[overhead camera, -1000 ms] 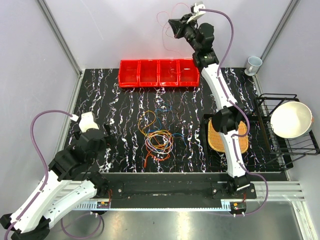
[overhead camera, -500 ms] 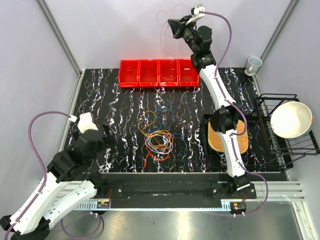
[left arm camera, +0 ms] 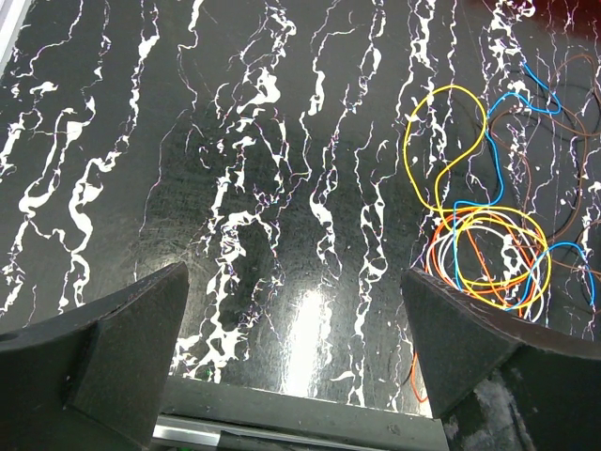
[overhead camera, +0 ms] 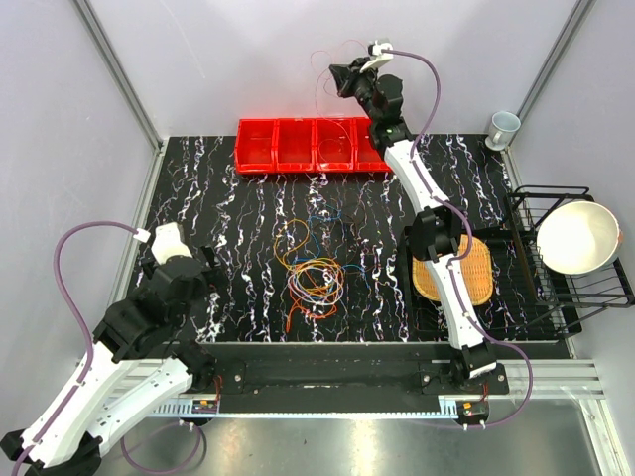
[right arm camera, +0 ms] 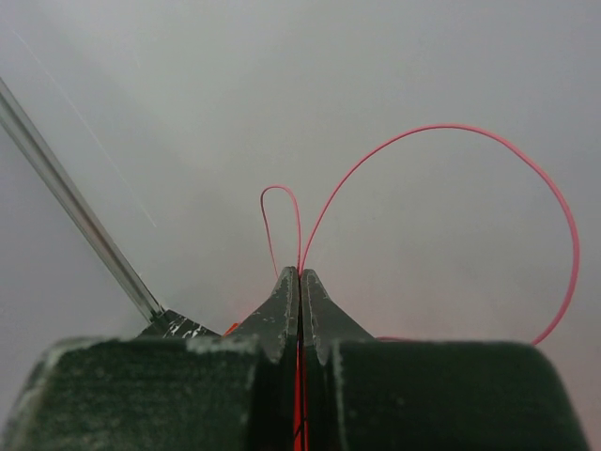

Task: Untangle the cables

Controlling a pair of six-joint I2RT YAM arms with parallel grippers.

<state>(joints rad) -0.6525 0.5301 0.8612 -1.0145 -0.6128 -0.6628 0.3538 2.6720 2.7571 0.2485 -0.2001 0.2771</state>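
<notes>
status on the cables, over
Right gripper shut on red cable, high by back wall. Left gripper open, short of cable pile. Nothing in the way.

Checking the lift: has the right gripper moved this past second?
Yes. Seen from above, the right gripper, shut on a red cable, has shifted down-frame, nearer the red bins.

cables [left arm camera: 488,249] cropped at right, red cable [right arm camera: 460,125] partly hidden inside gripper [right arm camera: 300,274]

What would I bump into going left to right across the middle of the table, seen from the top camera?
left gripper → cables → basket → bowl
</notes>
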